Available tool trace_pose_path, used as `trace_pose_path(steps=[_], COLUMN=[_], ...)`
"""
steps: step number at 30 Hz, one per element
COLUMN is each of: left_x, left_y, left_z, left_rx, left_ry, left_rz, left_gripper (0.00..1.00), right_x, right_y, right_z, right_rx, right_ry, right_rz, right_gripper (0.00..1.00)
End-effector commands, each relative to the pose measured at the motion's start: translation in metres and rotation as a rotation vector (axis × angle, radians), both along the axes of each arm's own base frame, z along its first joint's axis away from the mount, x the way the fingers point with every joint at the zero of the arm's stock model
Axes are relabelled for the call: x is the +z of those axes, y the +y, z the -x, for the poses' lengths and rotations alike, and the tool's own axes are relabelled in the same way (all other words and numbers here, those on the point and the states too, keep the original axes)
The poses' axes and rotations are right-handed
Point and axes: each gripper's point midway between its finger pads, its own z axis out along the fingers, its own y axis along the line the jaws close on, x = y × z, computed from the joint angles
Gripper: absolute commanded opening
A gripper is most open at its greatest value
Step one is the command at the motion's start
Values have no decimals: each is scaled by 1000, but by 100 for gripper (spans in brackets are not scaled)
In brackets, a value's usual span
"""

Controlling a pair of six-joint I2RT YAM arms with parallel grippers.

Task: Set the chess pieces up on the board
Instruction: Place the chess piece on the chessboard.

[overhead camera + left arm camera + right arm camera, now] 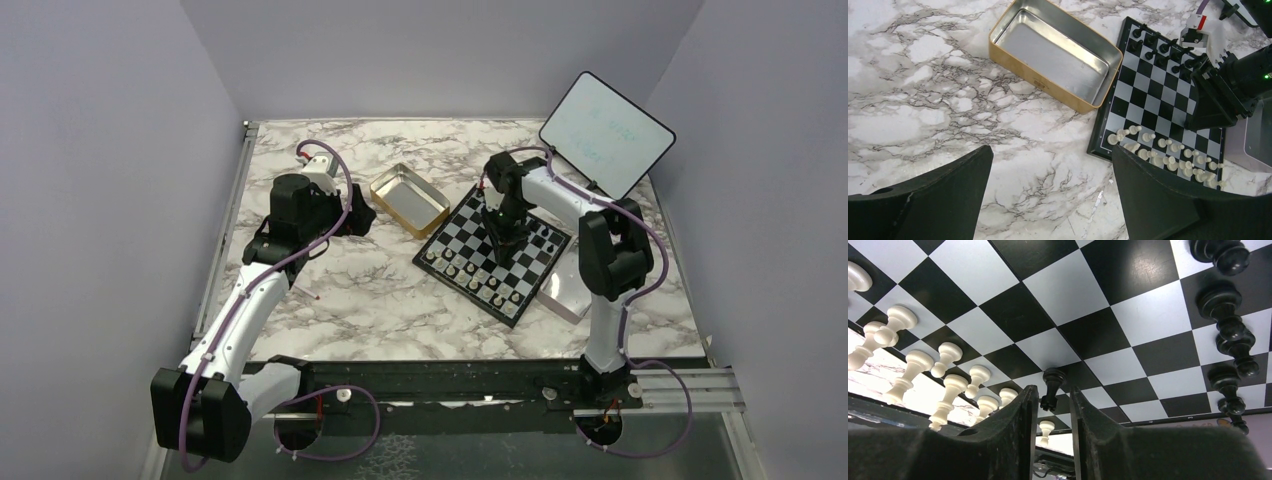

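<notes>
The board (470,228) lies right of centre on the marble table. Pale chess pieces (478,279) line its near edge, and black ones (545,240) its far right edge. My right gripper (503,243) reaches down onto the board. In the right wrist view its fingers stand slightly apart around a small black rook (1052,386), which stands on the board (1068,290) with a thin gap on each side. Other black pieces (1228,325) and pale pieces (913,365) stand around. My left gripper (1052,150) hangs wide open over bare marble left of the board (1153,100), holding nothing.
An empty gold tin (409,199) sits against the board's far left edge; its open side (1053,52) faces up. A white tablet (606,133) leans at the back right. A pale flat box (565,296) lies by the board's right corner.
</notes>
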Motion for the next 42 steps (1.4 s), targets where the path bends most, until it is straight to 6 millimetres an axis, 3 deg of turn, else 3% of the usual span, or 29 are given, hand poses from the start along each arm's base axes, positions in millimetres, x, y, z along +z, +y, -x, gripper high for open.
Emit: trace_pose_path(steps=[1, 6, 12, 20, 42], left_x=[4, 3, 2, 2, 2], left_y=[3, 3, 2, 2, 1], left_z=[3, 3, 3, 3, 4], left_rx=[6, 7, 7, 6, 0], left_ry=[-17, -14, -12, -9, -10], left_rz=[-18, -19, -17, -16, -11], left_gripper=[90, 90, 90, 90, 91], right_x=[4, 10, 17, 21, 20], right_y=[-3, 0, -1, -4, -5], right_z=[-9, -15, -14, -8, -14], right_rx=[-13, -31, -57, -85, -128], right_ry=[-44, -110, -160, -209, -342], right_rz=[13, -20, -34, -54, -94], right_gripper=[36, 36, 30, 36, 34])
